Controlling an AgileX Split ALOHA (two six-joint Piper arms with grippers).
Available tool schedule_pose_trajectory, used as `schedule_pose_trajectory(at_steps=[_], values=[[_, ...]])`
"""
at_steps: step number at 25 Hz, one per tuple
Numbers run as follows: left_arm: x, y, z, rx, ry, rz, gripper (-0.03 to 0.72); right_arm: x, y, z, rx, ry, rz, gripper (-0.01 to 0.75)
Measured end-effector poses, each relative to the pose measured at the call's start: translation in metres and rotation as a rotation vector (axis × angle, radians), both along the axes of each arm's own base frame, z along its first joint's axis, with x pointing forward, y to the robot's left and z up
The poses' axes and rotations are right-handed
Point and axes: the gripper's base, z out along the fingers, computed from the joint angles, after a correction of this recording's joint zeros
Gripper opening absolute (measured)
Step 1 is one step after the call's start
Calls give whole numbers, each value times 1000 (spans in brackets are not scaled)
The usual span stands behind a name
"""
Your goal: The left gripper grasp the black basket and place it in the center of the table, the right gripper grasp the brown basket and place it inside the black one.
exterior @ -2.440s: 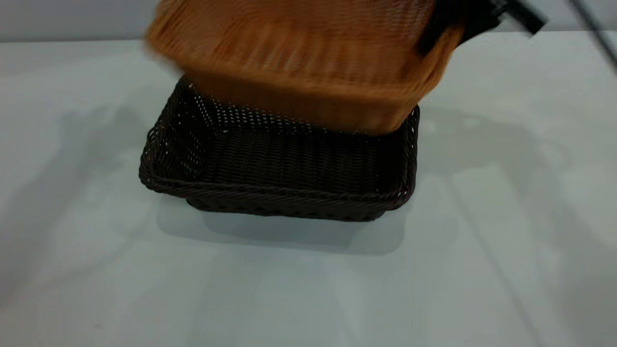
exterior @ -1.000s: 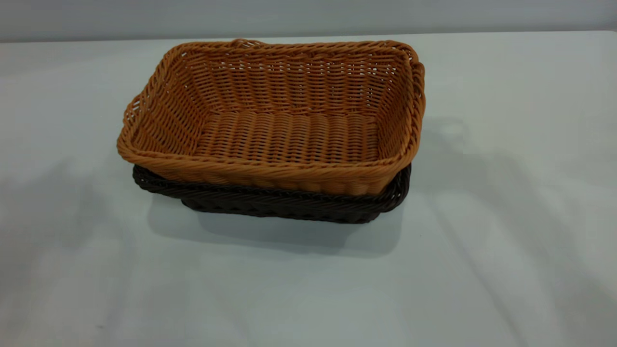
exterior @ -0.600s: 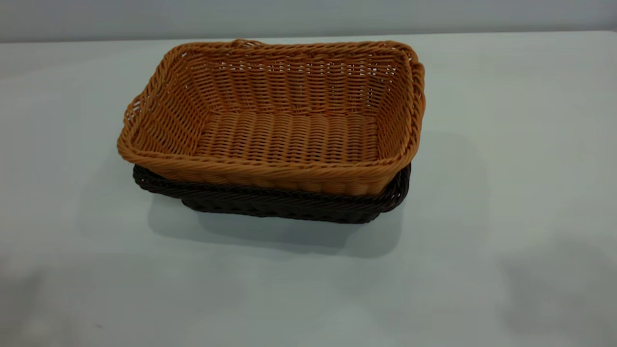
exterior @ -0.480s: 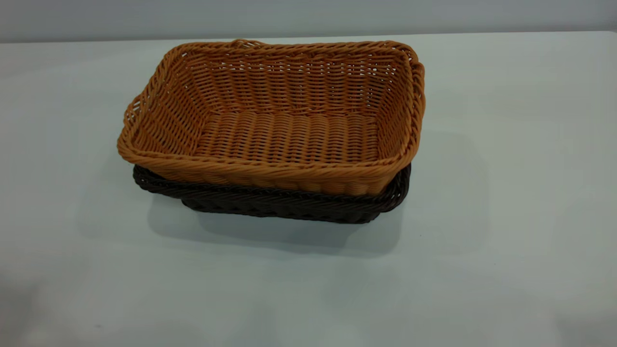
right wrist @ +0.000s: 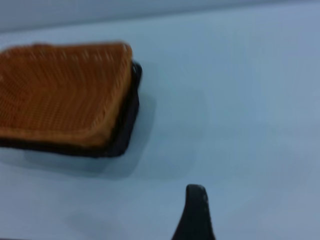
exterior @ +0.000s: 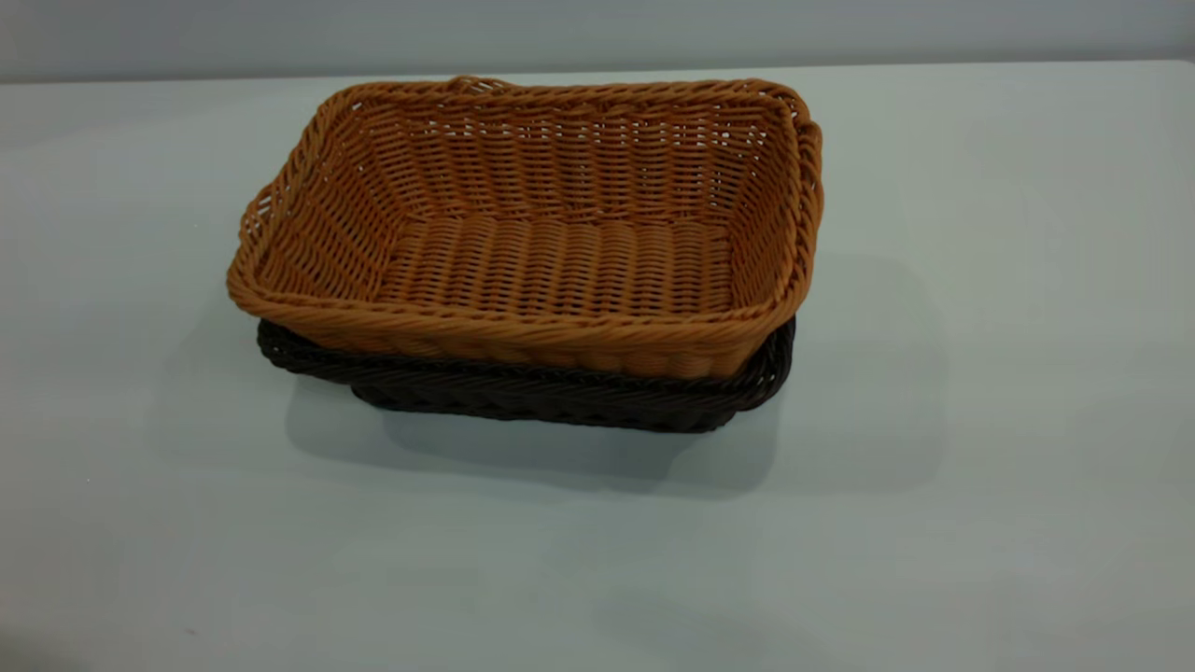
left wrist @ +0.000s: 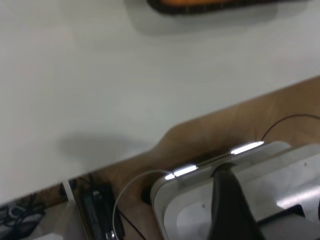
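Note:
The brown basket (exterior: 551, 252) sits inside the black basket (exterior: 560, 397) near the middle of the table (exterior: 980, 373); only the black rim and lower front wall show beneath it. Neither gripper appears in the exterior view. In the right wrist view the nested brown basket (right wrist: 60, 95) and black basket (right wrist: 125, 125) lie well away from my right gripper (right wrist: 196, 212), of which only a dark tip shows over bare table. In the left wrist view my left gripper (left wrist: 227, 205) is a dark tip over a silver base (left wrist: 285, 175) beyond the table edge, far from the baskets (left wrist: 200, 2).
The table's near edge (left wrist: 150, 150) runs across the left wrist view, with a brown surface (left wrist: 210, 135), cables and dark gear (left wrist: 100, 210) below it. A grey wall (exterior: 597, 33) stands behind the table.
2.4 s ago my right gripper held the brown basket above the black one. Now it rests inside, let go. Both arms have left the exterior view.

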Motion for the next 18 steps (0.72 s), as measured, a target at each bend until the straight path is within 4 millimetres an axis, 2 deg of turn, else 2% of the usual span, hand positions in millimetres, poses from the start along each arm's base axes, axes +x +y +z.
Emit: schedule_pose_trajectory(at_steps=[6,11,18], values=[[-37,4,-26,-2,-54,-5,369,0,1,0,-20,-10,23,531],[-60,9,-46,8,-196,16,369,0,1,0,-19,-10,31,531],[-90,15,-51,8,-365,45,369,0,2,0,-19,-10,33,531]])
